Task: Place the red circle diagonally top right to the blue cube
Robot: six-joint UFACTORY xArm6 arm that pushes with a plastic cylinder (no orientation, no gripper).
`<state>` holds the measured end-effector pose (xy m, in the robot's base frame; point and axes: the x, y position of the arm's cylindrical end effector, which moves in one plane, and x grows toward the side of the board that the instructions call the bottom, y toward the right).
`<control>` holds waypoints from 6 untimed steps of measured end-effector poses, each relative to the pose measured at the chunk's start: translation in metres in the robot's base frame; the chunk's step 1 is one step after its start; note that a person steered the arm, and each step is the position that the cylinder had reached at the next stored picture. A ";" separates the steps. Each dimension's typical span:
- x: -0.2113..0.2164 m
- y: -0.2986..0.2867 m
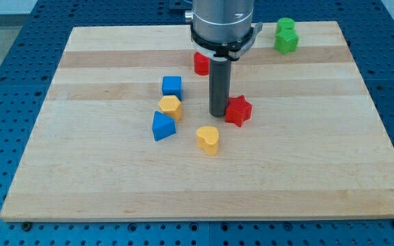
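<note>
The red circle [200, 64] lies near the view's top centre, partly hidden behind the arm's body. The blue cube [172, 86] sits to its lower left, a short gap away. My tip [219, 113] rests on the board below the red circle and to the right of the blue cube. It stands right beside the left edge of a red star [239, 111]; I cannot tell if they touch.
A yellow hexagon [171, 107] sits just below the blue cube, with a blue triangular block [163, 126] under it. A yellow heart [208, 139] lies below my tip. Two green blocks [286, 36] sit together at the wooden board's [320, 171] top right.
</note>
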<state>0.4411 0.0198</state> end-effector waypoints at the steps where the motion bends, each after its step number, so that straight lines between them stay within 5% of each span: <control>1: -0.045 -0.013; 5: -0.238 -0.036; 6: -0.200 -0.075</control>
